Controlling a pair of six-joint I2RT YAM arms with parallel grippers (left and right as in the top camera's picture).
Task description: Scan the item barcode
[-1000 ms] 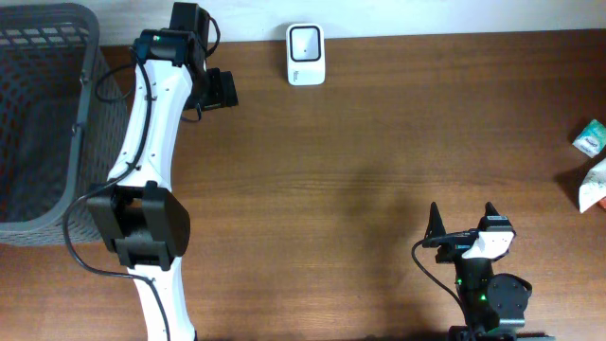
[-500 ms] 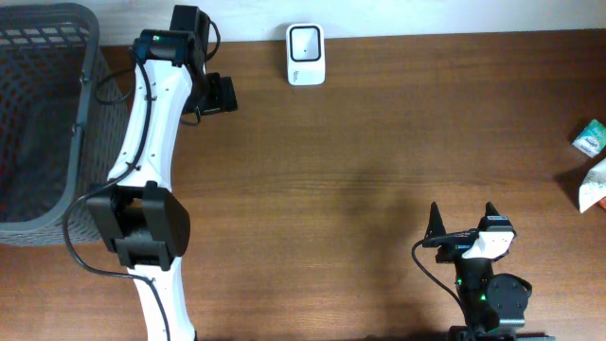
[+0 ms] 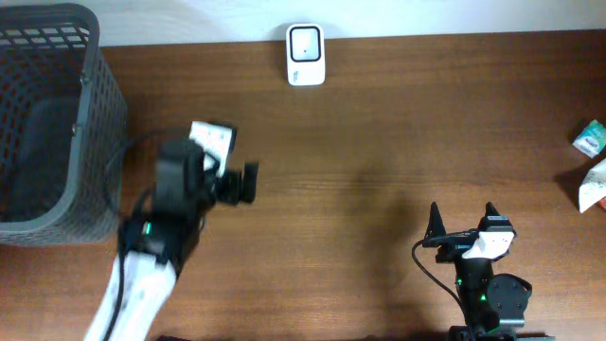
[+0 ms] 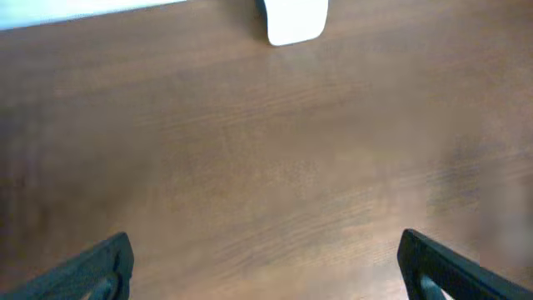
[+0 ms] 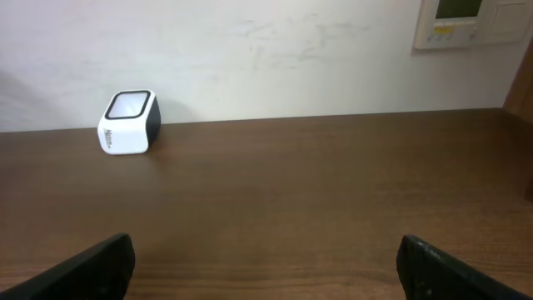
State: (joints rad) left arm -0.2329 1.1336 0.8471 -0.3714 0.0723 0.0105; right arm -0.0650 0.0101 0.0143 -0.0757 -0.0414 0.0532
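The white barcode scanner (image 3: 305, 54) stands at the table's far edge; it also shows in the left wrist view (image 4: 296, 18) and the right wrist view (image 5: 129, 122). My left gripper (image 3: 244, 183) (image 4: 266, 254) is above the table, right of the basket, open, with only bare wood between its fingers. Near the front edge, my right gripper (image 3: 464, 223) (image 5: 266, 254) is open and empty, pointing toward the scanner.
A dark mesh basket (image 3: 90, 123) fills the far left. Two small packets (image 3: 592, 137) (image 3: 595, 185) lie at the right edge. A wall with a control panel (image 5: 462, 21) rises behind the table's far edge.
My left arm has swung back from the far edge toward the front left. The right arm has not moved.
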